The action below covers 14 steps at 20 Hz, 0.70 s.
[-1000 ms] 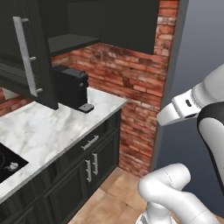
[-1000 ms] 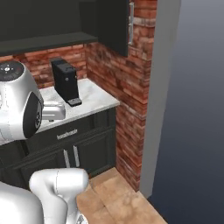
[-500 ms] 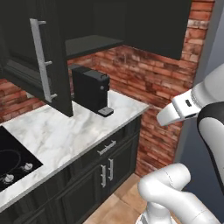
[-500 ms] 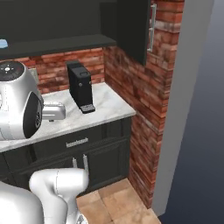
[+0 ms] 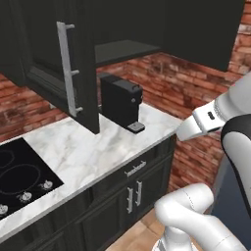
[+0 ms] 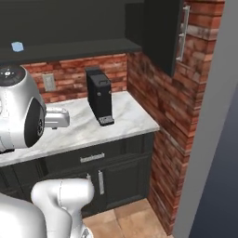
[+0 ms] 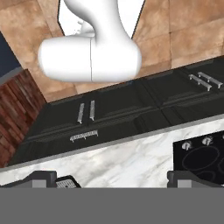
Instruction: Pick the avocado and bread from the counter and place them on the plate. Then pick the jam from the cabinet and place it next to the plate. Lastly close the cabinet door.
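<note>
We see the cabinet door (image 5: 73, 68) swung open over the marble bench (image 5: 93, 152), its silver handle (image 5: 66, 68) facing us. Beneath it, the black coffee machine (image 5: 121, 100) stands near the bench's right end, with bare marble between it and the cooktop (image 5: 19, 174). Our end effector (image 7: 111, 179) hangs above, fingers (image 7: 41, 178) spread wide, holding nothing.

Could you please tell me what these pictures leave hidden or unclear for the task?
- Cabinet interior: left base view, screened by the open cabinet door; dark in the right base view.
- Small blue thing on its shelf: right base view, too small to identify.
- Stove: left base view, cut by the frame edge.
</note>
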Tool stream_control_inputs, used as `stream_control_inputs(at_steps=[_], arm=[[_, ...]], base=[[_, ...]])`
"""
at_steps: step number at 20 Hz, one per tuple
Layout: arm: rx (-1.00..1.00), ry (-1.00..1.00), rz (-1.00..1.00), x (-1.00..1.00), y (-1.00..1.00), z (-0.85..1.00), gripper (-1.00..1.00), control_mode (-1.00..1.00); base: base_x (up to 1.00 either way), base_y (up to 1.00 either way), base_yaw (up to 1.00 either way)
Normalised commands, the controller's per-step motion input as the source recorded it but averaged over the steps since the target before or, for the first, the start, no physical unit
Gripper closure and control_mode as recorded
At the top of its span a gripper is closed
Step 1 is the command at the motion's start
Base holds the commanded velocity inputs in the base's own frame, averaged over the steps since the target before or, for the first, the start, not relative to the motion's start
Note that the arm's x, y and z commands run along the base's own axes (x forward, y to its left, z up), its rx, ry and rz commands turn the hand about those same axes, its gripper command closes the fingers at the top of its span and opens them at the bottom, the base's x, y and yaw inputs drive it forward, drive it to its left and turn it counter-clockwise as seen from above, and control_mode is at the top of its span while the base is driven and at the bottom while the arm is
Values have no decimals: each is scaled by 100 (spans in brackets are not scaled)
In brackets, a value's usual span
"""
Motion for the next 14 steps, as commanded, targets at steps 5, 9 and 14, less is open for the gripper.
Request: stream_control_inputs(at_steps=[5,9,14], arm=[[0,0,0,0,0,0,-100,100],[0,0,0,0,0,0,-100,100],[0,0,0,0,0,0,-100,100]], base=[[49,-7,23],[49,-9,22],[47,-18,21]])
